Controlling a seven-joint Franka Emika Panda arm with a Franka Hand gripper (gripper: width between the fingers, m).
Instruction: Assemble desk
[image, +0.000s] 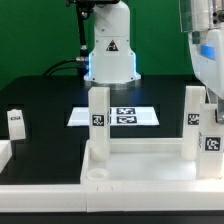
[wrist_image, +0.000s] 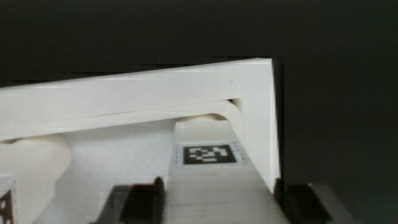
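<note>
The white desk tabletop (image: 140, 162) lies upside down at the front of the table. Two legs stand in its far corners, one at the left (image: 98, 110) and one at the right (image: 192, 112). A third leg (image: 212, 135) stands at the near right corner. My gripper (image: 209, 104) is closed on that leg's top. In the wrist view the gripper (wrist_image: 221, 186) has its dark fingers (wrist_image: 134, 203) against both sides of the tagged leg (wrist_image: 214, 150), with the tabletop rim (wrist_image: 107, 105) beyond. The near left socket (image: 97, 173) holds nothing. A loose leg (image: 16, 122) lies at the exterior view's left.
The marker board (image: 115, 116) lies behind the tabletop, in front of the robot base (image: 110, 55). White border rails (image: 40, 188) run along the front and left edges of the black table.
</note>
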